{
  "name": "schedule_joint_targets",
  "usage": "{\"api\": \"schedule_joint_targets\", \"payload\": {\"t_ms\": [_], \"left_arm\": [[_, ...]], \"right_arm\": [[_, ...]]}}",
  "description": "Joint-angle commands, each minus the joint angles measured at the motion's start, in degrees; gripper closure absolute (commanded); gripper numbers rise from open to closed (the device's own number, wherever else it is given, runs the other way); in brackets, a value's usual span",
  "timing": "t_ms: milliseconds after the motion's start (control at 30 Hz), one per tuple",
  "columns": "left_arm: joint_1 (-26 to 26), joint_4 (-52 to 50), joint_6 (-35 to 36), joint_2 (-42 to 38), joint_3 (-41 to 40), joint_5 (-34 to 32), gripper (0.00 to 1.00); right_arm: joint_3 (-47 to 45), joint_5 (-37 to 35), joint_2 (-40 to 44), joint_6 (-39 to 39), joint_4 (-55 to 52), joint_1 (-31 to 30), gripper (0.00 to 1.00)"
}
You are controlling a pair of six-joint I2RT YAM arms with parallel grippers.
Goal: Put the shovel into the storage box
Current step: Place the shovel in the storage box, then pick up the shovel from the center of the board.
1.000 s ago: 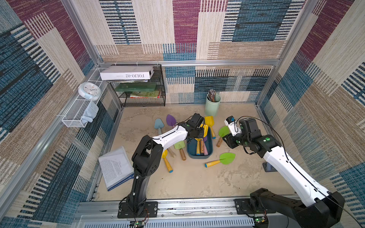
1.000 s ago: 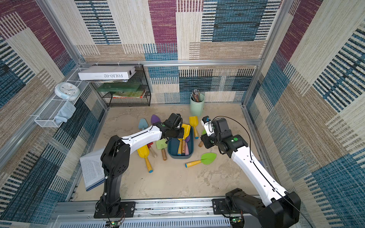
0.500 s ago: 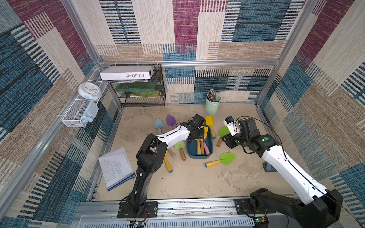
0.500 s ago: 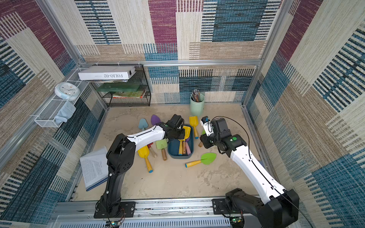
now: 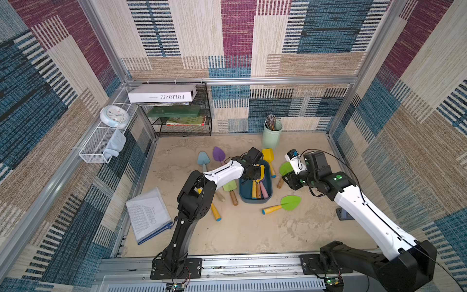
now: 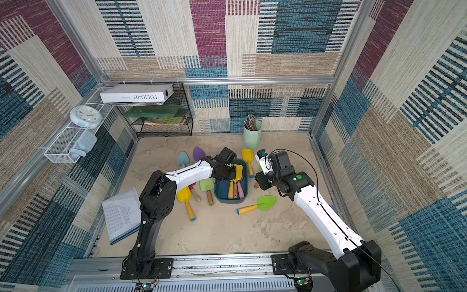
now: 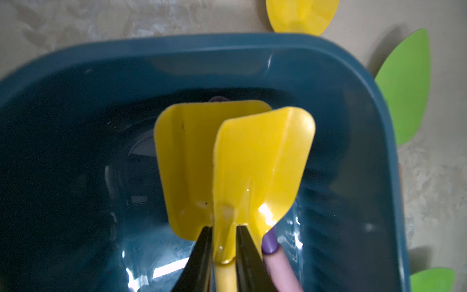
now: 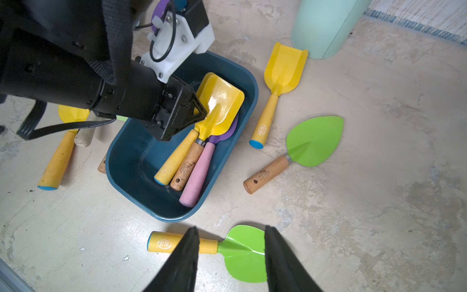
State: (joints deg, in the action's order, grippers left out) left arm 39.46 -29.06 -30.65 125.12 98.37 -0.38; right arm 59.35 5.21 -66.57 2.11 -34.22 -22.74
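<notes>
Right, my left tool (image 7: 223,227) is down inside the storage box (image 7: 75,73). Its two fingers sit close on either side of the neck of the yellow shovel (image 7: 260,161), and I cannot tell whether they press on it or stand just off it. That shovel lies in the box with its blade toward the far end. It rests on a second yellow blade (image 7: 182,156) with a wooden handle, beside a purple shovel (image 8: 199,172) with a pink handle. Those three crowd the side of the box nearer the right arm, and the left arm covers the box's far end.

My right tool (image 8: 230,228) hangs with its fingers well apart, holding nothing. It is above a green shovel (image 8: 242,252) with a yellow handle, which lies on the surface (image 8: 379,202) just beside the box's near end.

More lie around the box: a wooden-handled green shovel (image 8: 313,141) and a yellow scoop (image 8: 283,68) near the mint cup (image 8: 326,27). On the left arm's side are a long yellow one (image 8: 59,159) and a light green one (image 5: 229,186), the latter close to the box wall.
</notes>
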Motion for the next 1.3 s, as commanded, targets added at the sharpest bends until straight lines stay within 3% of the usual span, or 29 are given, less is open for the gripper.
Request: {"api": "schedule_joint_targets", "payload": {"t_ms": [0,167,367,500,867,1267], "left_arm": [[0.0,-1.81,-0.24,0.2,1.01,-1.36,0.71],[-0.05,-3.1,-0.14,-0.04,1.97,-1.71,0.59],[0.18,-3.98,0.26,-1.92,2.64,-1.97,0.46],[0.31,-4.41,0.73,-3.74,2.57,-2.24,0.4],[1.21,0.35,2.71,-12.68,-3.51,-1.12,0.39],[1.28,5.91,5.69,-21.73,-11.66,0.63,0.34]], "right_arm": [[-0.25,0.18,0.01,-0.58,1.37,-0.01,0.54],[-1.06,-2.53,0.51,-2.13,2.16,0.06,0.53],[-1.64,-10.43,-0.35,-9.38,2.58,0.02,0.53],[-2.68,-11.48,-1.95,-14.01,3.39,0.15,0.53],[-5.91,-11.28,-10.04,-26.42,10.2,0.35,0.49],[-4.06,-12.9,-22.7,-33.38,14.02,0.45,0.45]]}}
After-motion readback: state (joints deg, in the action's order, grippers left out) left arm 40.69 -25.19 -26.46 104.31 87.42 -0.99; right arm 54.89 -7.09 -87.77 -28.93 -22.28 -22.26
